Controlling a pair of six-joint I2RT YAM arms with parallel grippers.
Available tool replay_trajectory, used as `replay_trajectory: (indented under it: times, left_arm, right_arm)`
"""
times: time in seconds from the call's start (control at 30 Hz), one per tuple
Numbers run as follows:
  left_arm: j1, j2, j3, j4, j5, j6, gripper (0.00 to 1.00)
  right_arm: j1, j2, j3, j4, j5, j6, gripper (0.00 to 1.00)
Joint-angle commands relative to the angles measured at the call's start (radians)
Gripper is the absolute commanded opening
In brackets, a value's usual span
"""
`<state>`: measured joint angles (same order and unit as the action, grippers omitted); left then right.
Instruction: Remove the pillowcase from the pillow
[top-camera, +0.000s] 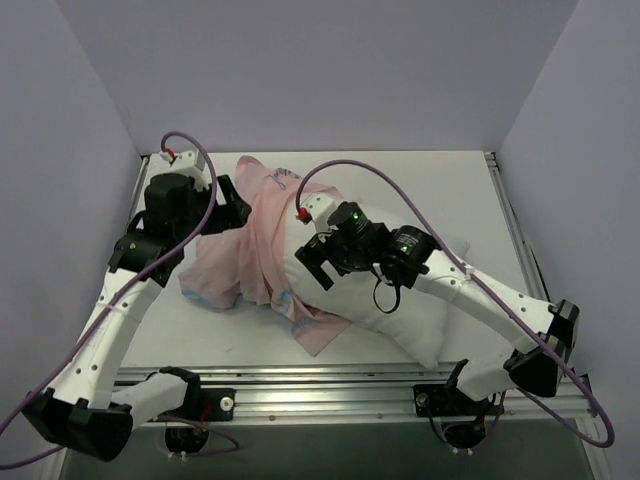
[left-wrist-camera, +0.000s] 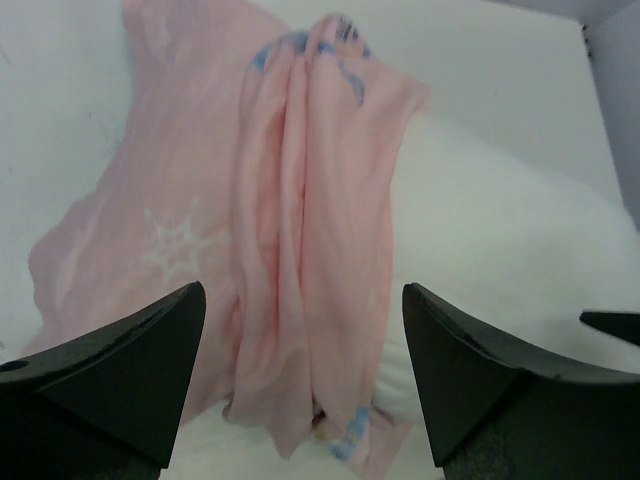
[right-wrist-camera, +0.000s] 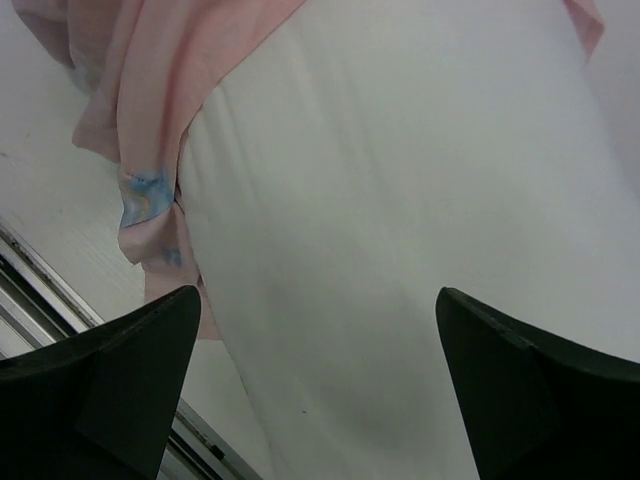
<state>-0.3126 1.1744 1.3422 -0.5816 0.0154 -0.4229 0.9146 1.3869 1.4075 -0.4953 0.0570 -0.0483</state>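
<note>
Both wide, holding nothing: left gripper (left-wrist-camera: 303, 305) over bunched pillowcase (left-wrist-camera: 300, 190) prob to tug, right gripper (right-wrist-camera: 318, 305) above bare pillow (right-wrist-camera: 400, 200) to pin it.

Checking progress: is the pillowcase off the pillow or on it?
Not fully off: the pillowcase lies bunched over the left end of the pillow; the rest is bare.

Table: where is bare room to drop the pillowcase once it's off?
Free: the far right of the table, between pillow and back wall; also the near-left strip between pillowcase and front rail. Crowded: the middle, where pillowcase and pillow overlap under the right gripper, and the far-left corner, filled by the left gripper.
</note>
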Motion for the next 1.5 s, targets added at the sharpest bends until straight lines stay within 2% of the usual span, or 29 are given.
replay_trajectory:
  times: [0.0,0.2,0.27,0.3,0.33,0.4,0.43,0.73,0.87,0.97,1.0,1.03,1.07,1.1,1.2,1.4,1.47]
  left_arm:
    - [-0.008,-0.099,-0.168,-0.023,0.01,-0.053,0.88]
    - [-0.022,-0.22,-0.371,0.005,0.05,-0.105,0.87]
    - [-0.023,-0.235,-0.432,0.037,0.054,-0.112,0.86]
    - [-0.026,-0.243,-0.446,0.046,0.054,-0.114,0.86]
    - [-0.028,-0.245,-0.46,0.054,0.057,-0.114,0.85]
    - [-0.034,-0.234,-0.488,0.078,0.063,-0.112,0.84]
    - [-0.037,-0.226,-0.494,0.088,0.064,-0.112,0.84]
    - [-0.06,-0.121,-0.535,0.186,0.035,-0.083,0.81]
    - [-0.063,-0.065,-0.551,0.23,0.018,-0.073,0.71]
    - [-0.065,-0.032,-0.534,0.218,-0.006,-0.074,0.42]
    - [-0.065,-0.038,-0.531,0.21,-0.043,-0.073,0.2]
    - [-0.065,-0.045,-0.52,0.198,-0.066,-0.07,0.08]
    - [-0.06,-0.059,-0.512,0.183,-0.101,-0.067,0.03]
    - [-0.057,-0.062,-0.5,0.143,-0.18,-0.059,0.02]
    - [0.003,-0.061,-0.44,0.063,-0.297,-0.019,0.02]
    - [0.275,-0.022,-0.336,0.06,-0.296,0.003,0.02]
    - [0.305,0.011,-0.308,0.072,-0.318,0.012,0.02]
  right_arm:
    - [0.017,0.053,-0.056,0.063,0.07,-0.062,1.0]
    - [0.018,0.197,-0.134,0.123,0.046,-0.067,1.0]
    - [0.017,0.259,-0.14,0.124,0.058,-0.062,0.77]
    - [0.017,0.273,-0.143,0.13,0.061,-0.064,0.59]
    - [0.015,0.282,-0.145,0.135,0.063,-0.062,0.26]
    - [0.015,0.302,-0.136,0.143,0.064,-0.055,0.05]
    - [0.013,0.304,-0.133,0.144,0.061,-0.053,0.0]
    - [0.012,0.284,-0.125,0.167,0.04,-0.027,0.0]
    - [0.01,0.279,-0.127,0.179,0.026,-0.012,0.0]
    - [0.004,0.264,-0.105,0.167,0.027,-0.001,0.0]
    - [-0.006,0.255,-0.098,0.161,0.032,0.002,0.0]
    - [-0.014,0.227,-0.093,0.153,0.038,0.007,0.0]
    - [-0.025,0.21,-0.087,0.15,0.035,0.007,0.0]
    - [-0.048,0.189,-0.084,0.143,0.033,0.005,0.0]
    - [-0.117,0.051,-0.076,0.123,0.046,0.014,0.0]
    - [-0.264,-0.201,-0.026,0.028,0.037,-0.007,0.0]
    - [-0.325,-0.251,-0.022,0.009,0.029,-0.016,0.0]
